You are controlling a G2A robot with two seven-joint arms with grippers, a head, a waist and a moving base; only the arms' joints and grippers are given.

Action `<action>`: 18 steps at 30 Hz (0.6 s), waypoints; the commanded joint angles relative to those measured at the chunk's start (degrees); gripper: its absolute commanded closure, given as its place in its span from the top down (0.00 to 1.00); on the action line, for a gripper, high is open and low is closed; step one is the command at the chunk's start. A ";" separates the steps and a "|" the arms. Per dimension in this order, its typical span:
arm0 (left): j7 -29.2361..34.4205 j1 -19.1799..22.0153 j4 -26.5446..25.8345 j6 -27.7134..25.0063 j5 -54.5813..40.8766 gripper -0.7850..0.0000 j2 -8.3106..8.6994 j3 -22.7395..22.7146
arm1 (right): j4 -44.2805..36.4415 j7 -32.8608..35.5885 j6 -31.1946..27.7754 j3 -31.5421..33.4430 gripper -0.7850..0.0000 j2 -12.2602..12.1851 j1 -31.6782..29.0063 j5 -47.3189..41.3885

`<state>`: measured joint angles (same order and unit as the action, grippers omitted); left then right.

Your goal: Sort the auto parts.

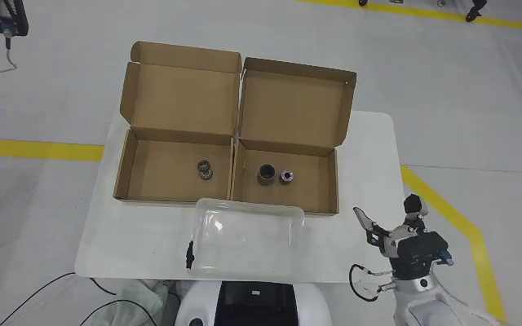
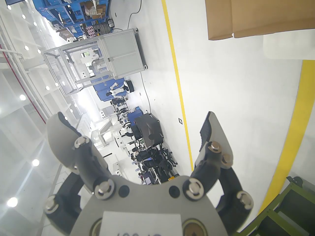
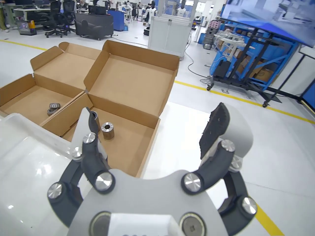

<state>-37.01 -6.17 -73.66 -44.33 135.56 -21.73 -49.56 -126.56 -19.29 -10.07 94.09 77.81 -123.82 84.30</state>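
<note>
Sitting upright in brown cardboard box [image 3: 128, 146], hollow metal cylinder [image 3: 108, 130]

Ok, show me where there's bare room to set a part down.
Table is bare right of the right box, by the open right pincer, and left of the tray. The left box has floor free around its bearing. Crowded: the right box's left half, holding a cylinder and a smaller part.
</note>
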 commanded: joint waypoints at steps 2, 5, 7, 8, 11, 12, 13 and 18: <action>0.00 0.00 0.00 0.00 0.00 1.00 0.00 0.00 | -2.08 -0.75 4.78 0.59 1.00 0.22 -4.05 -0.15; 0.00 0.00 0.00 0.00 0.00 1.00 0.00 0.00 | -2.42 -2.75 7.81 1.19 1.00 0.42 -7.18 -1.22; 0.00 0.00 0.00 0.00 0.00 1.00 0.00 0.00 | -3.34 -3.56 9.08 1.37 1.00 0.52 -8.44 -1.53; 0.00 0.00 0.00 0.00 0.00 1.00 0.00 0.00 | -3.61 -4.57 9.16 1.40 1.00 0.53 -8.79 -1.54; 0.00 0.00 0.00 0.00 0.00 1.00 0.00 0.00 | -3.85 -6.55 9.05 1.46 1.00 0.52 -9.46 -1.05; 0.00 0.00 0.00 0.00 0.00 1.00 0.00 0.00 | -4.11 -6.75 9.24 1.17 1.00 0.54 -9.71 -0.76; 0.00 0.00 0.00 0.00 0.00 1.00 0.00 0.00 | -4.28 -7.01 9.67 0.96 1.00 0.57 -9.88 -0.47; 0.00 0.00 0.00 0.00 0.00 1.00 0.00 0.00 | -4.51 -12.13 12.73 1.03 1.00 0.79 -10.35 -0.69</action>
<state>-37.01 -6.17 -73.66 -44.33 135.56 -21.73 -49.56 -131.14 -31.21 2.60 95.12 78.60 -134.07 83.60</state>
